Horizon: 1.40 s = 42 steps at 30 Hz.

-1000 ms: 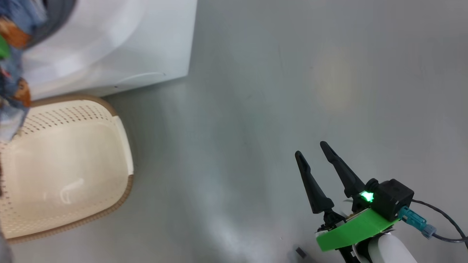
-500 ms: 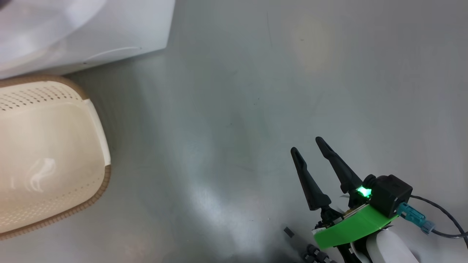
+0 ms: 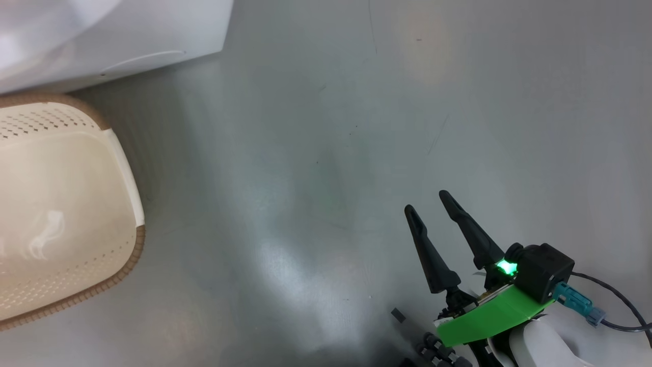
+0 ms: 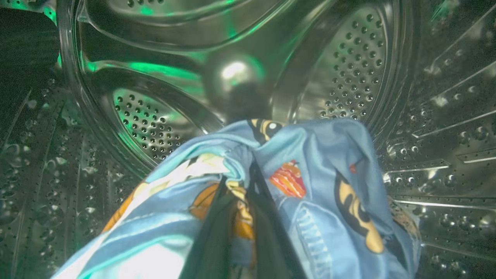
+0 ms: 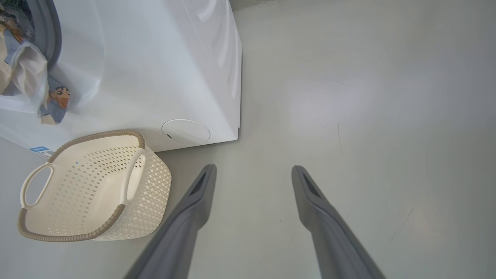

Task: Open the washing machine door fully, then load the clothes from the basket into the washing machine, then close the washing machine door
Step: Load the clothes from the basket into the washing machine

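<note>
basket (image 3: 135, 255): cut L | washing machine (image 3: 153, 30): cut top-L | left gripper (image 4: 244, 193): tips under clothes (image 4: 329, 162)

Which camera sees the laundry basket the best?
The right wrist view. There the whole basket shows, with both handles and its bare inside. The head view catches just part of the basket, cut off at the left edge. The left wrist view looks into the drum at the blue clothes.

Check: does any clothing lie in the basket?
No, the basket shows bare perforated cream plastic inside, with nothing lying in it.
</note>
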Available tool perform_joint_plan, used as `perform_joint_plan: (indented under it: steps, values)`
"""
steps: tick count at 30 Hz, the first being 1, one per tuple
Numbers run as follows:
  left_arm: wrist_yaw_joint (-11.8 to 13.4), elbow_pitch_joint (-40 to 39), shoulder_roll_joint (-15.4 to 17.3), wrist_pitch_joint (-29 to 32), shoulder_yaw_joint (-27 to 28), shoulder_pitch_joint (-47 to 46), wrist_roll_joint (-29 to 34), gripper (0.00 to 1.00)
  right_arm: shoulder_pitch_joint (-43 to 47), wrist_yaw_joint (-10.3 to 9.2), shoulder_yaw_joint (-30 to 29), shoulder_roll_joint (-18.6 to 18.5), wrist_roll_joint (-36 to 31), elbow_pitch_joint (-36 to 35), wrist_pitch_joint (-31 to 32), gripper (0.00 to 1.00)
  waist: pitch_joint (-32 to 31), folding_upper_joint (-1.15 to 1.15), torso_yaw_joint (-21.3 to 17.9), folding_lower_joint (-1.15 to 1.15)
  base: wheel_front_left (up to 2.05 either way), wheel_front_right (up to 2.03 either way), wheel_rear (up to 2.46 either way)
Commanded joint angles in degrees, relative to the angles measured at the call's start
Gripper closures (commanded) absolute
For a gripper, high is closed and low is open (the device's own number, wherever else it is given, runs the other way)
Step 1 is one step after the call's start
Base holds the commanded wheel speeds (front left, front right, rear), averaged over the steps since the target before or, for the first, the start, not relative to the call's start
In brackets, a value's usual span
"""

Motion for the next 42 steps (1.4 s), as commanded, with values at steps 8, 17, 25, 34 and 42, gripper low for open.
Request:
perform_joint_plan:
  steps: [8, 17, 25, 34, 42]
  values:
    - [0.95, 10.17, 2.21, -0.17, -0.85, -1.61, 1.03, 1.0, 0.6, 0.09, 1.75, -0.16, 1.06, -0.05, -0.27, 0.0, -1.54, 0.0, 0.61, 0.0, 0.0, 0.0, 0.0]
    - [2.93, 18.69, 0.83, 1.37, -2.01, -2.47, 1.2, 0.2, 0.79, 0.09, 1.5, -0.27, 1.17, 0.03, -0.27, 0.0, -3.56, 0.0, 1.49, 0.0, 0.0, 0.0, 0.0]
    - [3.74, 22.57, -0.45, 0.66, -1.81, -2.63, -0.21, 0.0, 1.12, 0.09, 1.03, -0.84, 1.24, 0.14, -0.27, 0.0, -4.74, 0.0, 2.16, 0.0, 0.0, 0.0, 0.0]
    - [3.98, 23.65, -2.33, -0.12, -1.61, -1.81, -1.83, 0.0, 1.24, 0.09, 0.57, -1.08, 0.93, 0.11, -0.27, 0.0, -5.96, 0.0, 3.47, 0.0, 0.0, 0.0, 0.0]
    - [4.52, 22.21, -5.09, -0.31, -1.95, 0.02, -2.69, 0.0, 0.78, 0.09, -0.32, -1.34, 0.69, -0.05, -0.27, 0.0, -6.98, 0.0, 5.81, 0.0, 0.0, 0.0, 0.0]
